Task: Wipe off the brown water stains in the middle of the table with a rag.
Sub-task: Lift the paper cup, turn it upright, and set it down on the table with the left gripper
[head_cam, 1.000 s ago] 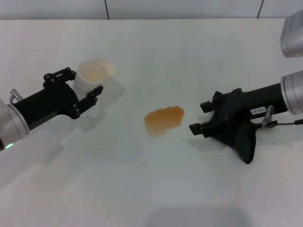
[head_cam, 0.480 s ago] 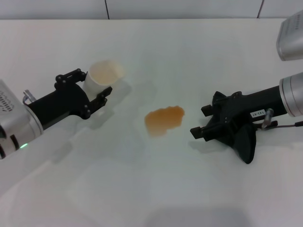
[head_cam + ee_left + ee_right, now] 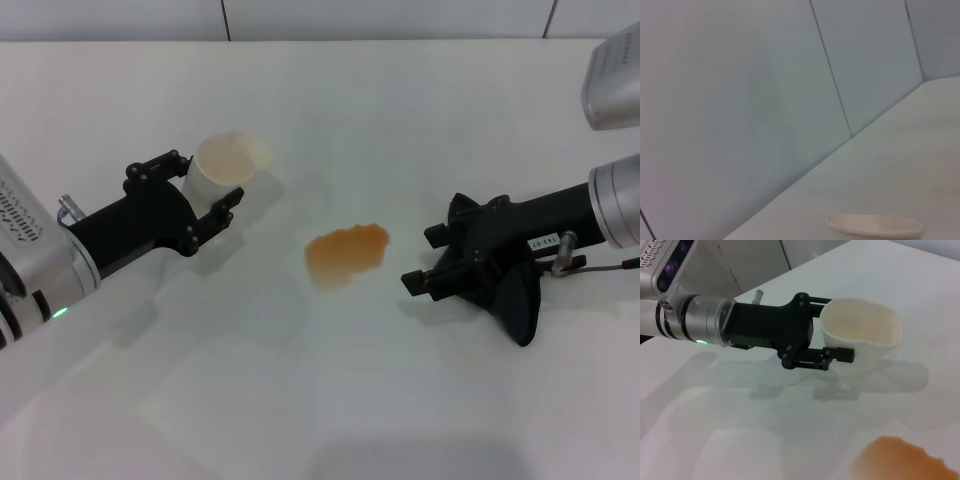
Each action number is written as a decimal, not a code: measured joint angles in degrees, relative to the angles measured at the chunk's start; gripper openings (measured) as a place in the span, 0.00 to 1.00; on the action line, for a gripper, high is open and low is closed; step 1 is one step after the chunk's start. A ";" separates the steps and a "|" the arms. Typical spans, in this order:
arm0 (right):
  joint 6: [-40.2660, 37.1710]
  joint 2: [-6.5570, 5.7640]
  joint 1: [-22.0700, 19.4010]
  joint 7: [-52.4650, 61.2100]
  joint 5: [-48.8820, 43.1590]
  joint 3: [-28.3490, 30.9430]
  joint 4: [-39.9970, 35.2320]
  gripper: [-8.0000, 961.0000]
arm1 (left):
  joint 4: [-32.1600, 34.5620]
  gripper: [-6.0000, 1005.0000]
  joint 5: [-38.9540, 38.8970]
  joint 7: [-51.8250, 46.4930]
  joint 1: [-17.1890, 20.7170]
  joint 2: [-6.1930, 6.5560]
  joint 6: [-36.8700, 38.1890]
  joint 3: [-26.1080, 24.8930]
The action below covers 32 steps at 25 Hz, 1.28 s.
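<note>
Our right gripper (image 3: 425, 278) hovers open over the rag (image 3: 517, 305) beside the brown water stains (image 3: 346, 253), wiping not begun; next we sweep across. Left gripper (image 3: 205, 192) clamps the cup (image 3: 228, 167).

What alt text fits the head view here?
An orange-brown stain sits mid-table, unwiped. The right tool beside it hovers open over a black rag; the left tool grips a white cup.

Silver arm segments, matte black grippers; left gripper (image 3: 207, 194) arm green LED; right gripper (image 3: 428, 258) white label.
</note>
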 joint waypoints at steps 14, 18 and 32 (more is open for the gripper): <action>0.05 0.00 0.25 1.53 -1.41 -1.30 -0.04 0.82 | -1.43 0.57 -0.42 1.27 0.76 -0.03 -0.06 0.06; 0.22 0.00 0.25 2.01 -1.45 -1.81 0.04 0.82 | -1.87 0.58 -0.42 1.59 0.90 -0.13 0.18 0.08; 1.07 0.08 0.25 2.83 -1.49 -3.60 0.38 0.82 | -2.19 0.59 -0.18 2.92 1.56 -0.01 0.49 0.14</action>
